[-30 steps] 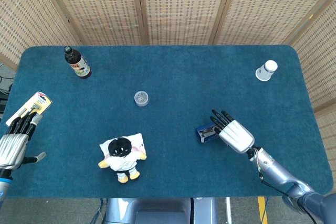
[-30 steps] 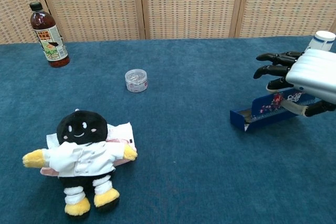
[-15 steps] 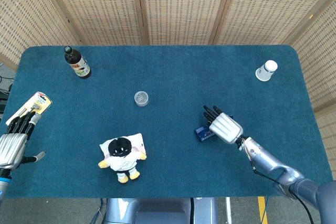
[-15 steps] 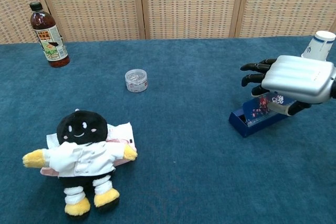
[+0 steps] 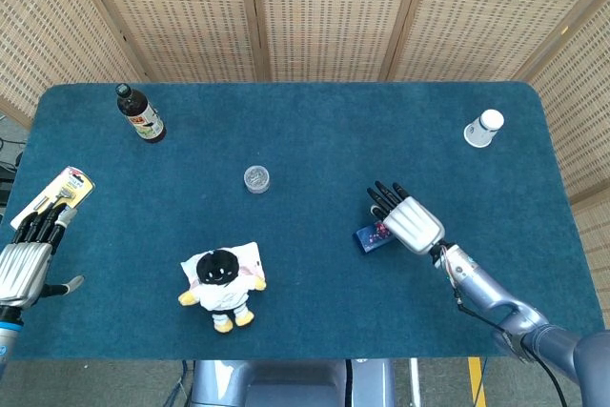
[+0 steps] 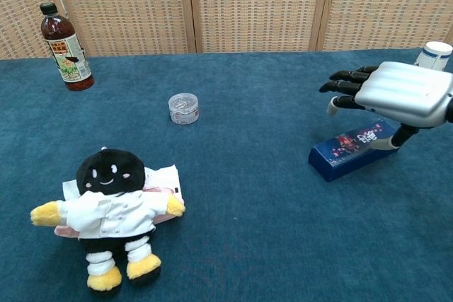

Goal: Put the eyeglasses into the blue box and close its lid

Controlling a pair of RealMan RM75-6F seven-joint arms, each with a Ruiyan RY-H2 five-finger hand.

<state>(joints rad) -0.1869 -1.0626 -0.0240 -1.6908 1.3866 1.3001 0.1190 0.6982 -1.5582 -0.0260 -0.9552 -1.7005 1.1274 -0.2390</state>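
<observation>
The blue box [image 6: 352, 150] lies on the table with its patterned lid down flat; in the head view the blue box [image 5: 371, 236] pokes out from under my right hand. My right hand [image 6: 396, 93] hovers just above the box with its fingers stretched out and apart, holding nothing, and my right hand [image 5: 405, 216] covers most of the box from above. The eyeglasses are nowhere to be seen. My left hand [image 5: 27, 258] hovers above the table near its left edge, fingers extended and empty.
A plush doll [image 5: 222, 285] lies on white paper at the front left. A small clear jar [image 5: 255, 178] stands mid-table, a dark bottle [image 5: 140, 114] at the back left, a white cup [image 5: 483, 128] at the back right, a yellow packet [image 5: 54, 194] by the left edge.
The box lid went from tilted open to lying flat on the box. My right hand pushed forward and down over it, then lifted slightly. The left hand stayed still.
</observation>
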